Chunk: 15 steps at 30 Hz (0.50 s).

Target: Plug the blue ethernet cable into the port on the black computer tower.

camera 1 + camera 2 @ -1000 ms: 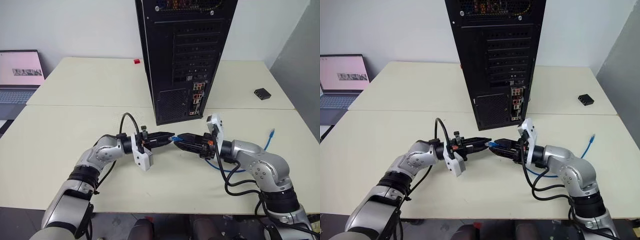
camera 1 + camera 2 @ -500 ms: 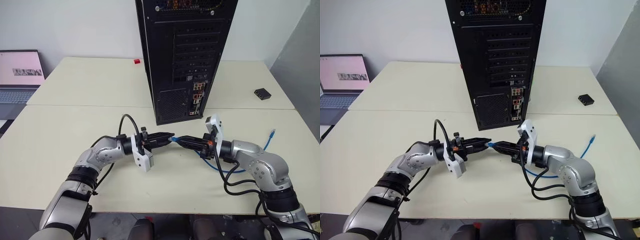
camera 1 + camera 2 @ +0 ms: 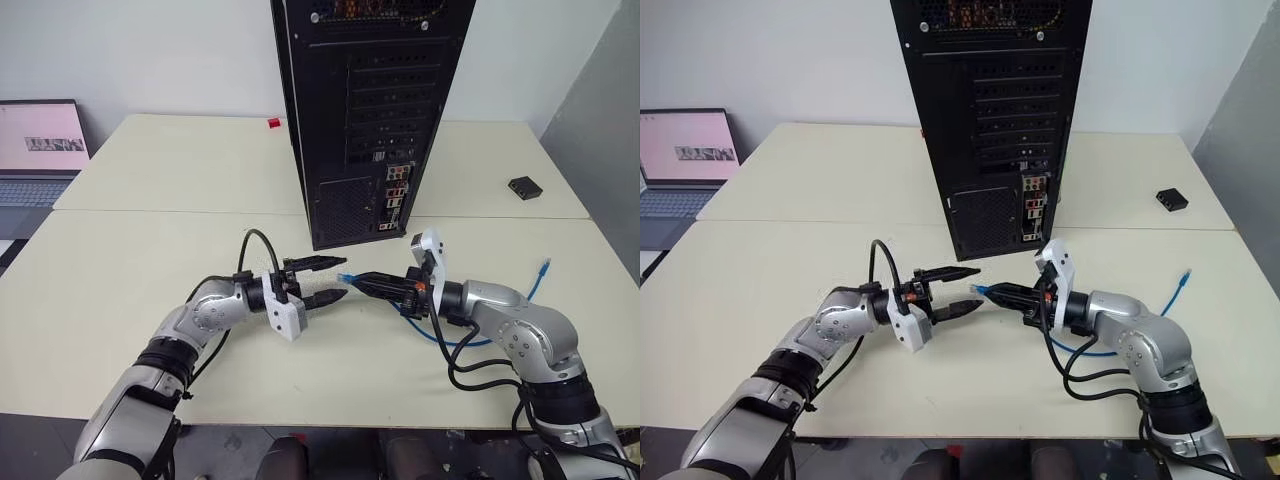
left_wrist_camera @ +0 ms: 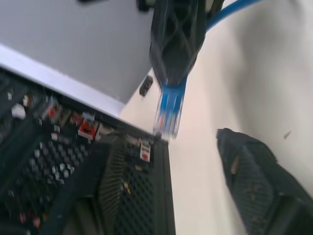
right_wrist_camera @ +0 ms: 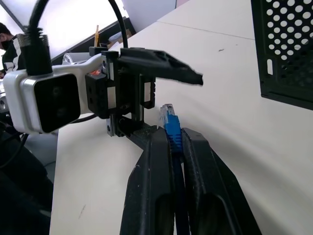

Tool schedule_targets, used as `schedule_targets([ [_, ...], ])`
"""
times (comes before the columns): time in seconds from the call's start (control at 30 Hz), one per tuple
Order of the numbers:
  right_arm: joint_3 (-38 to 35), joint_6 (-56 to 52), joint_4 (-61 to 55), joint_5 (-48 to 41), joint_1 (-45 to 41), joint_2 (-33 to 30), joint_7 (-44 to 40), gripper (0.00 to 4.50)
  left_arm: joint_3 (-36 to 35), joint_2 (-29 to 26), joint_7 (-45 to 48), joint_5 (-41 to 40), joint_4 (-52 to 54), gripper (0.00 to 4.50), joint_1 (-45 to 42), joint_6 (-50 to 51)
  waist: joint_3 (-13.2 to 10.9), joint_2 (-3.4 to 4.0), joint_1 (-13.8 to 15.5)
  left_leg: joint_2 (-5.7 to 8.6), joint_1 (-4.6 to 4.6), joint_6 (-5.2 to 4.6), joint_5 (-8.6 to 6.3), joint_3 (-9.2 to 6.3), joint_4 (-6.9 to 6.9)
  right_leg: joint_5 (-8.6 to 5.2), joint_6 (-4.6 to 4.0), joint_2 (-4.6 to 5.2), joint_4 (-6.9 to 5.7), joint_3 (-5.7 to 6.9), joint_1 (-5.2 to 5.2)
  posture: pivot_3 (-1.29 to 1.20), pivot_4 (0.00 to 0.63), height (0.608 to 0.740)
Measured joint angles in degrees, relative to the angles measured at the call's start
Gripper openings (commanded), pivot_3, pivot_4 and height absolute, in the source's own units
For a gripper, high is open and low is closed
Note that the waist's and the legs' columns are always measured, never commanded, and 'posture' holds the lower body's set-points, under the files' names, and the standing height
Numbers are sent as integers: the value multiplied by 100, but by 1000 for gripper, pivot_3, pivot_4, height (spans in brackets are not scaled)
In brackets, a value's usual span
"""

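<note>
My right pincer [image 3: 366,282] was clamped on the blue ethernet cable [image 3: 347,278] just behind its plug; in the right wrist view the plug [image 5: 168,119] stuck out past the two closed fingers [image 5: 155,161], clip end pointing toward my left arm. My left pincer [image 3: 333,279] had its fingers apart, one above and one below, nothing between them, tips just beside the plug but not touching it. Left wrist view confirmed this: plug [image 4: 168,108] hanging out of the right pincer's black fingers [image 4: 175,39], with one left finger [image 4: 254,181] off to the side and clear of it.

Both pincers were held above the worktop [image 3: 120,290], pointing roughly level at each other, in front of the black computer tower [image 3: 370,110]. The tower stood upright on the far half of the worktop, rear panel facing me. The port [image 3: 396,203] sat in the coloured connector cluster low on the rear panel, beside the mesh vent [image 3: 344,208]; the plug was near it but well short and not lined up.

The rest of the cable ran back under my right arm, looped on the worktop, and its other plug [image 3: 543,266] lay near the right edge.

Also around: a small black box [image 3: 524,187] to the right of the tower, a small red item [image 3: 273,122] behind its left side, and an open laptop [image 3: 40,150] far left
</note>
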<state>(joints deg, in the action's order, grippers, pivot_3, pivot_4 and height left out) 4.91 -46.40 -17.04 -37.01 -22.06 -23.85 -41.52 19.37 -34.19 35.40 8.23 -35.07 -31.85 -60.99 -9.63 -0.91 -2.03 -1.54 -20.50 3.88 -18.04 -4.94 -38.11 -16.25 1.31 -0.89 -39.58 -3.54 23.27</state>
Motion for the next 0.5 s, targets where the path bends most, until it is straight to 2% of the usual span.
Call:
schedule_targets([
  [0.2, -575, 577, -63, 586, 10, 142, 1018, 0, -282, -252, 1158, -1999, 1245, 3247, 668, 3055, -1, 2, -4, 1, -6, 0, 0, -10, -2, -1, 0, -1, -5, 9, 4, 0, 150, 740],
  [0.23, -539, 742, -99, 941, -5, 286, 1416, 0, -364, -263, 1187, -2474, 1754, 3247, 690, 4158, -2, 2, -8, 0, -8, 0, 0, -12, -2, -1, 0, -1, -7, 8, 4, 0, 150, 740],
  [0.3, -416, 900, -114, 1417, -123, 559, 2016, 0, -530, -275, 1145, -3047, 2432, 3247, 692, 5530, -2, 3, -38, -1, -9, 0, 0, -11, -2, -1, 0, -2, -10, 7, 7, 0, 150, 740],
  [0.4, -188, 1004, -154, 1980, -299, 982, 2745, 0, -736, -238, 966, -3654, 3289, 3247, 614, 7030, -2, 3, -85, -2, -10, 1, 1, -13, 0, -2, -1, -3, -11, 7, 9, 0, 150, 740],
  [0.5, 72, 1072, -163, 2470, -344, 1218, 3217, 0, -924, -114, 641, -3936, 3784, 3247, 527, 8002, -2, 3, -98, -1, -11, 2, 1, -13, 0, -2, -2, -3, -10, 6, 10, 0, 150, 740],
])
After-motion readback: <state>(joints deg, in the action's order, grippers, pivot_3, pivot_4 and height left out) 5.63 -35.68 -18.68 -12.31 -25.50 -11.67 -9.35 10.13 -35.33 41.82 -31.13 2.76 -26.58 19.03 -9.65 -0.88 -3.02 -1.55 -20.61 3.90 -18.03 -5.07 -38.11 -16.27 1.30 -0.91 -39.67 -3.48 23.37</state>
